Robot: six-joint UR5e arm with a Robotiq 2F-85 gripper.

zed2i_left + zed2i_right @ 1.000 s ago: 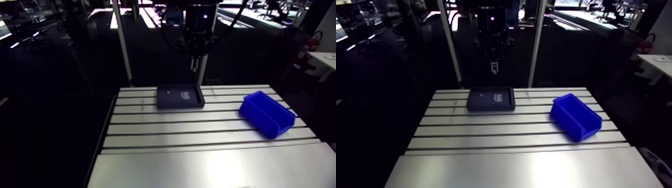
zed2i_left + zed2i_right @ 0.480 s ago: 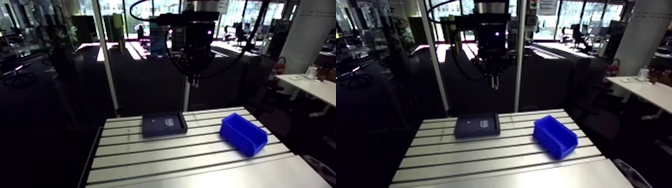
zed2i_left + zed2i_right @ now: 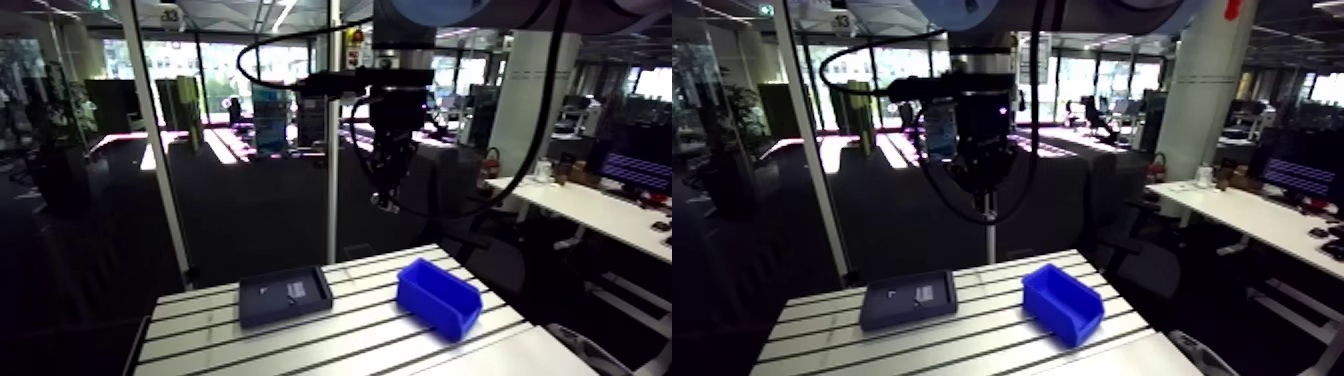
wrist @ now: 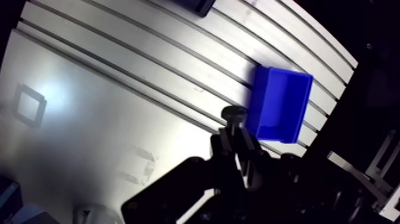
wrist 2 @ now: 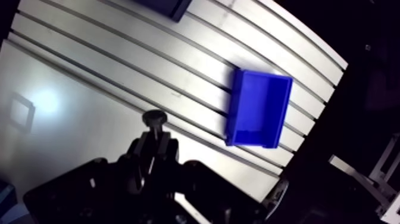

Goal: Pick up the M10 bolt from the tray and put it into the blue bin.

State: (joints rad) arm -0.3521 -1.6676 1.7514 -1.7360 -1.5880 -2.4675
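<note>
High over the desk (image 4: 119, 119), gripper (image 4: 236, 136) clamped on the M10 bolt (image 4: 234, 114), I'd centre above the blue bin (image 4: 280, 105) before lowering.

Your arm's wrist (image 3: 980, 100) shows as a stack of dark, round drums, with a small pale light glowing on its front. The tool (image 4: 236, 132) under it is matt black: a blocky body narrowing to two slim, flat-sided fingers (image 4: 221, 146). The upper link (image 3: 1072, 12) is a smooth, pale-grey tube.
</note>
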